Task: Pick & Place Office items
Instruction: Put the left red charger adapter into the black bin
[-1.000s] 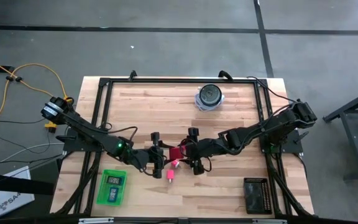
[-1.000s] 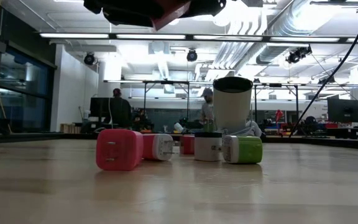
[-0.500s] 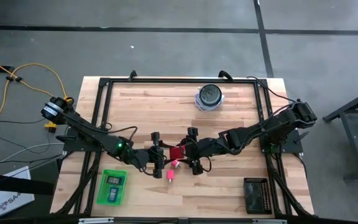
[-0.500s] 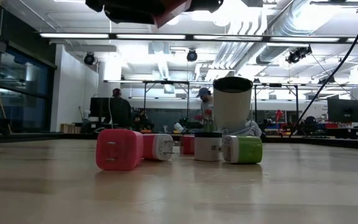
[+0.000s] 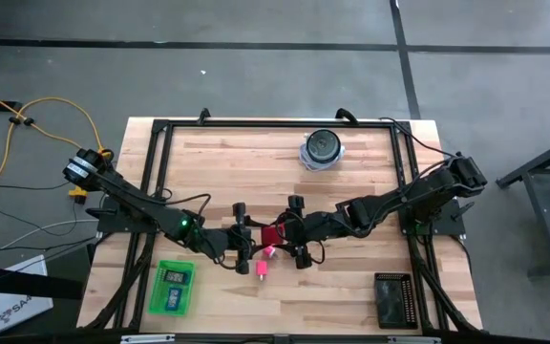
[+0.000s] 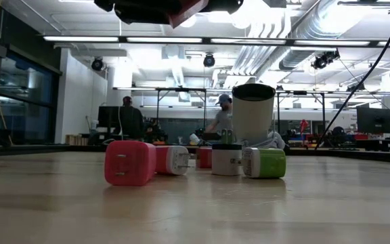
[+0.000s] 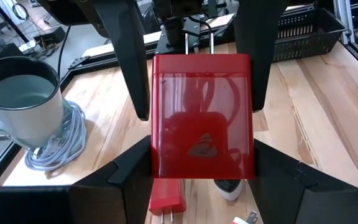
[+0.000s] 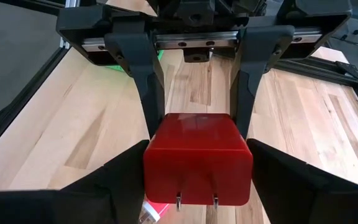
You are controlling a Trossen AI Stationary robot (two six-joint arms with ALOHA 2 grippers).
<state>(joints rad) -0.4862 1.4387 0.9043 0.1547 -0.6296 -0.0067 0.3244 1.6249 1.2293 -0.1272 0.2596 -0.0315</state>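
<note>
A glossy red block with two metal prongs hangs in the air over the table's middle. My left gripper comes at it from the table's left and my right gripper from the right; the left is shut on it, the right is still closing around it, and the prongs point toward the right arm. Below it, a pink block, a white-pink piece, a small red piece, a white plug and a green piece rest on the wood. My left gripper pinches the red block between its two fingers, on the two side faces at the end away from the prongs. The fingers come slanting down from the table's left. The block is lifted clear. My right gripper is closing on the same block's side faces at the prong end, one finger on each side. It comes slanting down from the table's right. The block sits level, high above the table.
A green tray holding small items lies near the front left, a black tray at the front right. The round blue-white object with a dark top stands toward the far edge. A black frame runs around the table.
Both grippers and the red block between them have risen a little in the low view. Nothing on the table has moved.
</note>
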